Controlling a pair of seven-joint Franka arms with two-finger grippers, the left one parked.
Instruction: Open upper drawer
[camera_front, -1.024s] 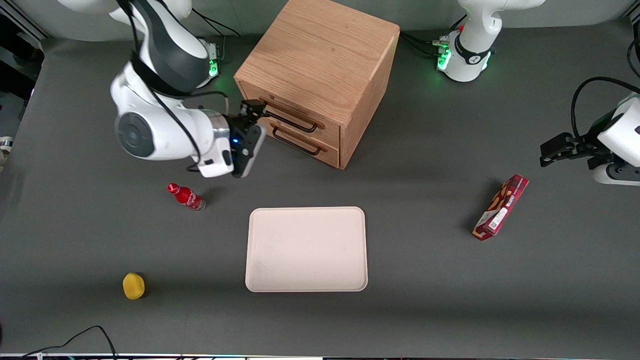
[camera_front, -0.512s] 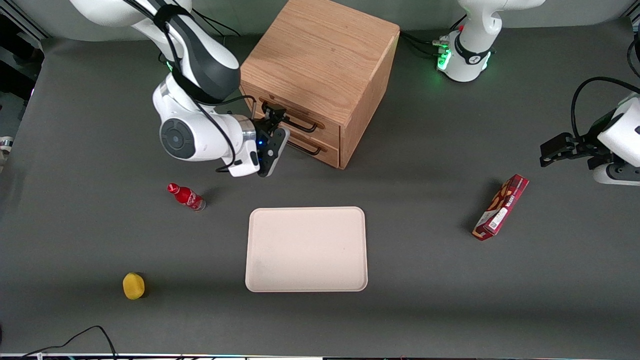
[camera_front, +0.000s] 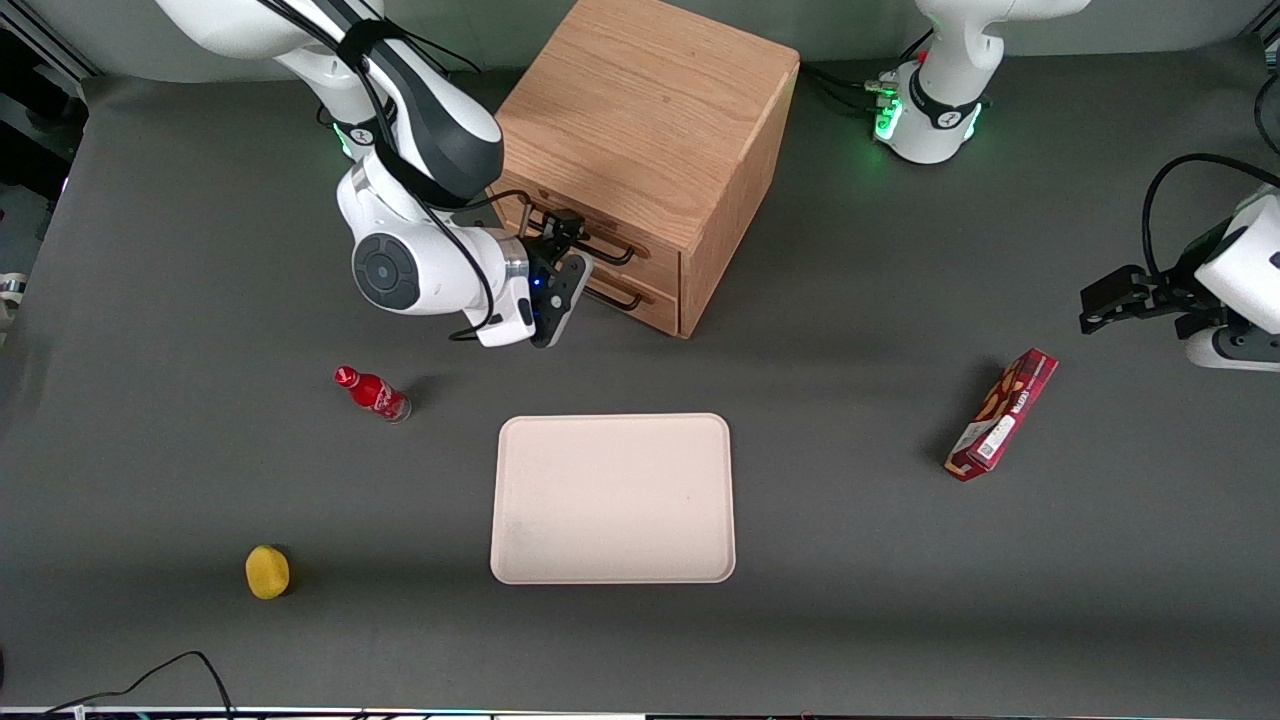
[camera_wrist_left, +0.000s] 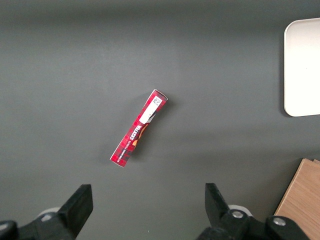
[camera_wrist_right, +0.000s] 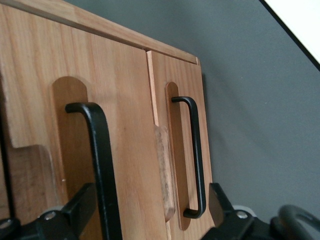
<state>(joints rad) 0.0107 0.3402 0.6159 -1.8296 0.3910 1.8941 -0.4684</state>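
The light oak cabinet (camera_front: 640, 110) stands at the back of the table, and both its drawers sit flush. The upper drawer (camera_front: 655, 262) carries a black wire handle (camera_front: 608, 250). My gripper (camera_front: 562, 226) is right in front of that drawer, at the end of the handle nearer the working arm. In the right wrist view the gripper (camera_wrist_right: 150, 206) is open. The upper drawer's handle (camera_wrist_right: 102, 165) runs between the fingers, close to one fingertip (camera_wrist_right: 82, 204). The bottom drawer's handle (camera_wrist_right: 194, 150) lies just inside the other fingertip (camera_wrist_right: 220, 204).
A small red bottle (camera_front: 372, 393) and a yellow ball-like object (camera_front: 267, 571) lie nearer the front camera, toward the working arm's end. A beige tray (camera_front: 612, 498) sits mid-table. A red snack box (camera_front: 1002, 414) lies toward the parked arm's end.
The arm has swung in toward the cabinet front. The gripper went from just off the drawers' end to the upper drawer's handle.
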